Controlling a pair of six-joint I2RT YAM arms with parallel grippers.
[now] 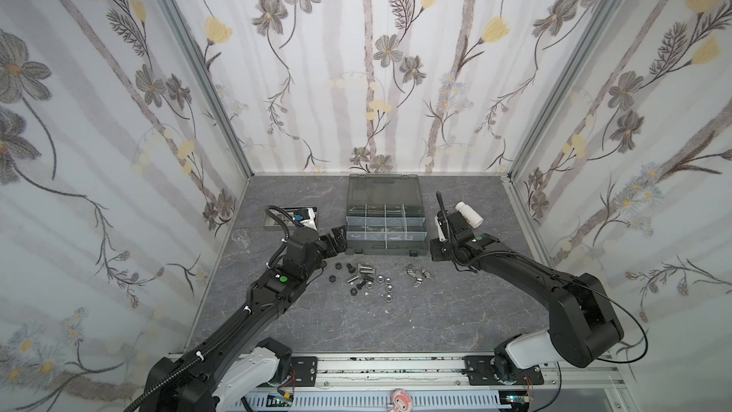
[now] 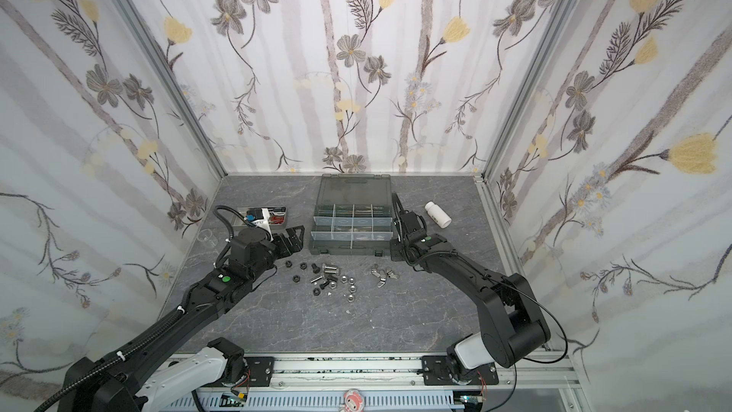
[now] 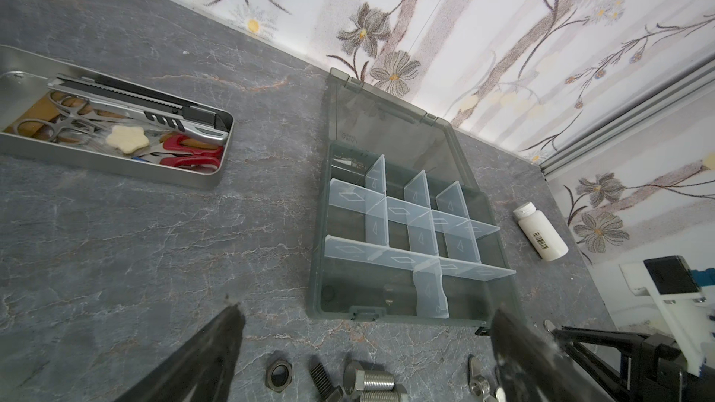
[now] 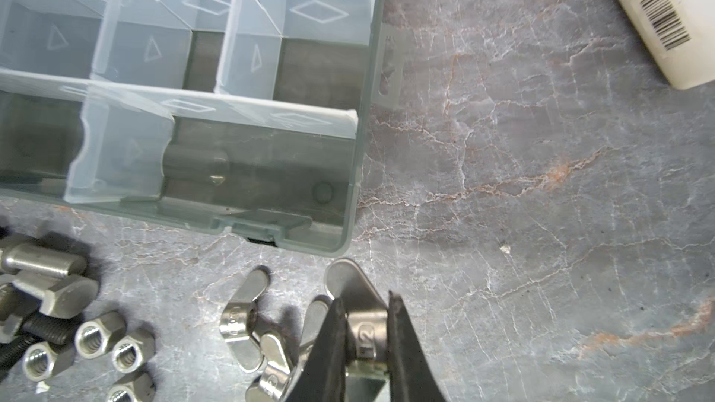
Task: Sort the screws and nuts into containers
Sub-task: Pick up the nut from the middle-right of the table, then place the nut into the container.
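Observation:
Loose screws and nuts lie on the table in front of the open grey organizer box (image 1: 386, 249). Among them are silver hex bolts (image 1: 366, 270), black hex nuts (image 1: 338, 265), silver nuts (image 1: 386, 283) and wing nuts (image 1: 418, 273). The box's containers are split by pale dividers (image 3: 406, 218). My right gripper (image 4: 365, 297) is shut on a silver wing nut (image 4: 348, 278), just above the other wing nuts (image 4: 242, 319) and near the box's front right corner. By the box's front left corner, my left gripper (image 1: 336, 237) stands open and holds nothing. A black nut (image 3: 278, 375) and a silver bolt (image 3: 371, 380) lie below it.
A steel tray (image 3: 116, 166) with a knife and scissors sits at the back left. A small clear cup (image 1: 241, 236) stands near the left wall. A white bottle (image 1: 469, 214) lies right of the box, behind my right wrist. Patterned walls close three sides.

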